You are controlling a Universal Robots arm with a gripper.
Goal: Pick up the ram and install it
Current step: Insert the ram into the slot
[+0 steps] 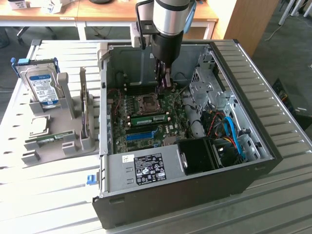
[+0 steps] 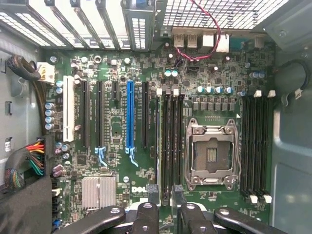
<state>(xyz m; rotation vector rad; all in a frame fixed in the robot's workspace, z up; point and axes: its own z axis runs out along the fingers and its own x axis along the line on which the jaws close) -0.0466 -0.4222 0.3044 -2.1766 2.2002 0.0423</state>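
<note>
**Exterior view.** One arm (image 1: pixel 168 19), upright, reaches down into your open case (image 1: pixel 195 195). Its gripper (image 1: pixel 163 84) hangs over the motherboard. One ram (image 1: pixel 147 118) stands on edge in a slot just beside the CPU socket (image 1: pixel 146 102), with case walls on all sides and free room above. Outside the case, the grey rack (image 1: pixel 68 141) holds one second green stick (image 1: pixel 48 139) and one hard drive (image 1: pixel 41 85).

**Wrist view.** Gripper (image 2: pixel 165 191): two fingers (image 2: pixel 151 214) apart, gripping nothing, with the board visible between them. The ram (image 2: pixel 158 146) shows edge-on, near one fingertip. One blue slot (image 2: pixel 129 114).
</note>
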